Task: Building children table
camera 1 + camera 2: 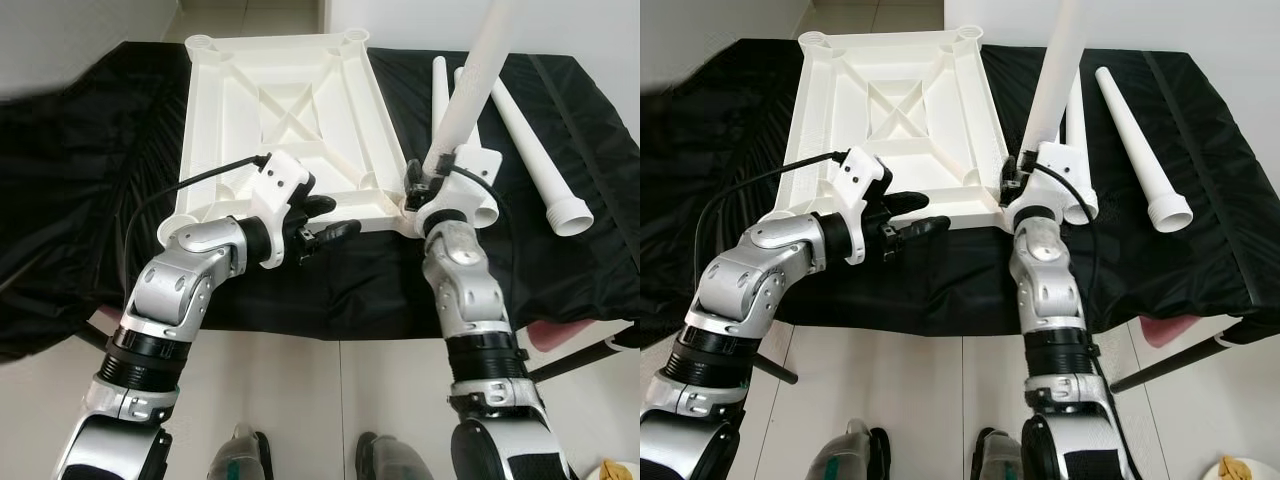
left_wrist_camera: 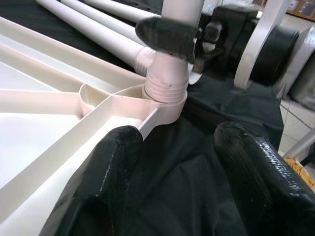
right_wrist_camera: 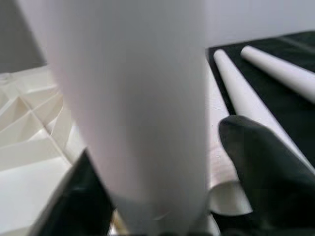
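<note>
White plastic tabletop (image 1: 285,110), upturned, ribbed underside showing; lies on a black cloth (image 1: 80,150) spread over the work surface, round leg sockets at its corners.

Leg in work: white tapered leg (image 1: 1058,70), standing nearly upright and leaning slightly to the right, its threaded end seated in the near right corner socket (image 2: 165,101) of the tabletop. Some thread is visible above the socket rim, so by my reading it is not fully home.

Right gripper (image 1: 1018,180): open around the lower part of the standing leg, one black finger (image 3: 261,162) on each side of the shaft.

Left gripper (image 1: 325,222): fingers parted and holding nothing, at the near edge of the tabletop, pointing right toward the socket; the left wrist view looks between its fingers (image 2: 98,177) straight at the joint.

Spare legs: three more white legs (image 1: 535,150) lie on the cloth to the right of the tabletop, one well apart from the other two.

Step in hand, as judged: fitting the first leg. Remaining sockets look empty.

Next move calls for: turning the leg about its own axis, kept square to the socket, while the free gripper steadies the tabletop against twisting.
</note>
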Controlling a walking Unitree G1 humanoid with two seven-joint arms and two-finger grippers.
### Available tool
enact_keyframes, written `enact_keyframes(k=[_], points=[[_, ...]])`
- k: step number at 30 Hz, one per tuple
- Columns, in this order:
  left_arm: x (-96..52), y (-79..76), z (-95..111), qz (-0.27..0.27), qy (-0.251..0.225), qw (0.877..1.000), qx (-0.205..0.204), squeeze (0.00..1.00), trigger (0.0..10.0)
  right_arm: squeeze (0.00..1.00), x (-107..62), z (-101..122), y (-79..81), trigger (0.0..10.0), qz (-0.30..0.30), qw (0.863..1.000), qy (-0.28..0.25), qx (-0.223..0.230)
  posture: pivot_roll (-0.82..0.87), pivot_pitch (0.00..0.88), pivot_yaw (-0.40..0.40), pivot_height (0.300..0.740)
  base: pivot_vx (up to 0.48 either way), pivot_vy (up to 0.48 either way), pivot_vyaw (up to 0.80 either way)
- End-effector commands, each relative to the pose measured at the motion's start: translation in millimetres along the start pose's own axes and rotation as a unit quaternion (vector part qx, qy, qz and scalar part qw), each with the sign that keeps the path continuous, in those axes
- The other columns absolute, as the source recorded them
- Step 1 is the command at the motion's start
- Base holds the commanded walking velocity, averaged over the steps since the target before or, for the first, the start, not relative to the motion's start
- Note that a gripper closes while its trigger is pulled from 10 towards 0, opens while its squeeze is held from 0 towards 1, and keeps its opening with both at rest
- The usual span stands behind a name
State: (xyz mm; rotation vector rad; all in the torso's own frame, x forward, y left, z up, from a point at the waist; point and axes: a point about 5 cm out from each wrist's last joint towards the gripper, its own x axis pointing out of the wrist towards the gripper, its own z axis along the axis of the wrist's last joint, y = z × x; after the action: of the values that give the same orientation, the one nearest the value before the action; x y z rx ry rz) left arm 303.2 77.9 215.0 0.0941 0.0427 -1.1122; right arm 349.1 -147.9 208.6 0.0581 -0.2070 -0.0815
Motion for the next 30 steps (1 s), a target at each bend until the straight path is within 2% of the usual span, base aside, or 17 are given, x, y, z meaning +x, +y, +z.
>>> enact_keyframes(k=[1,7,9,10,12,13,16,21,23,30], points=[[-0.1,2.2,0.3,0.017,-0.004,1.000,0.001,0.00,10.0,1.00,-3.4,-3.4,-2.0,10.0,0.008,1.000,0.003,0.009,-0.03,0.093,0.018,0.740,0.000,0.000,0.00],[0.2,2.5,0.5,0.017,-0.004,1.000,0.002,0.00,10.0,1.00,-5.7,-5.2,3.2,10.0,0.042,0.999,0.007,0.012,-0.03,0.089,0.018,0.740,0.000,0.000,0.00],[0.3,2.9,0.8,0.017,-0.004,1.000,0.002,0.00,10.0,1.00,-6.9,-7.6,8.0,10.0,0.086,0.996,0.017,0.014,-0.03,0.089,0.018,0.740,0.000,0.000,0.00],[0.5,2.9,1.0,0.016,-0.004,1.000,0.002,0.00,10.0,0.00,-8.0,-8.5,8.0,10.0,0.107,0.994,0.017,0.011,-0.04,0.085,0.018,0.740,0.000,0.000,0.00],[0.5,2.9,1.0,0.016,-0.004,1.000,0.002,0.00,10.0,0.00,-8.0,-8.5,8.0,10.0,0.107,0.994,0.017,0.011,-0.04,0.085,0.018,0.740,0.000,0.000,0.00],[0.8,2.8,1.1,0.016,-0.005,1.000,0.002,0.00,10.0,0.00,-9.2,-13.3,4.2,10.0,0.140,0.990,0.023,0.015,-0.04,0.085,0.018,0.740,0.000,0.000,0.00],[1.2,2.7,1.0,0.015,-0.005,1.000,0.002,0.00,10.0,0.00,-9.1,-18.3,-0.4,10.0,0.147,0.989,0.029,0.011,-0.04,0.083,0.017,0.740,0.000,0.000,0.00],[2.8,2.3,0.7,0.014,-0.007,1.000,0.001,0.00,10.0,0.00,-4.4,-34.8,-21.6,10.0,0.158,0.986,0.042,-0.023,-0.04,0.080,0.018,0.740,0.000,0.000,0.00],[3.1,2.2,0.8,0.013,-0.007,1.000,0.001,0.00,10.0,0.00,0.4,-35.6,-29.1,10.0,0.180,0.982,0.041,-0.037,-0.04,0.080,0.022,0.740,0.000,0.000,0.00],[2.8,3.9,2.1,0.015,-0.007,1.000,0.003,0.00,10.0,0.00,8.9,-34.5,-38.9,10.0,0.213,0.975,0.046,-0.051,-0.03,0.087,0.026,0.740,0.000,0.000,0.00]])
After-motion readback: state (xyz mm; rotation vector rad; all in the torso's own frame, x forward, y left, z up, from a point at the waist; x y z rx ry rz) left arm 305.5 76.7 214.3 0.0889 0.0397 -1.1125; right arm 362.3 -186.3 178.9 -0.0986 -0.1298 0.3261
